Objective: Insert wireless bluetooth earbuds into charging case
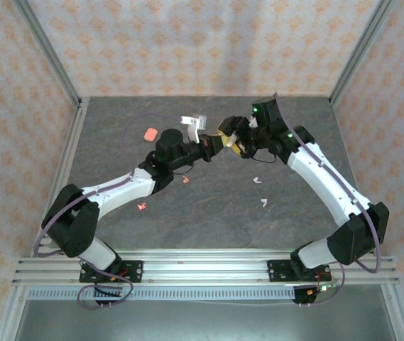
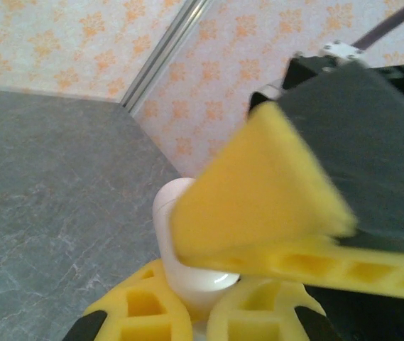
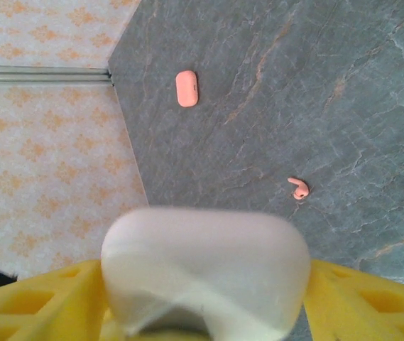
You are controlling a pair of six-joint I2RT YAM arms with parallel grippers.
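Mid-frame, left gripper (image 1: 216,143) clamped on white case (image 3: 205,263); right gripper (image 1: 236,144) crowds it, grip unclear; pink case (image 1: 150,133) upper left, earbuds (image 1: 257,179) scattered on tabletop (image 1: 209,220).

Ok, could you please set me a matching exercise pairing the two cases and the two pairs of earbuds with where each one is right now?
Things:
1. white case
2. pink case
3. pink earbuds
4. white earbuds

Places:
A. on the table beside the right arm
B. on the table beside the left arm
C. in the left gripper, off the table
D. alone on the table, towards the far left

Pairs: 1-C; 2-D; 3-B; 4-A
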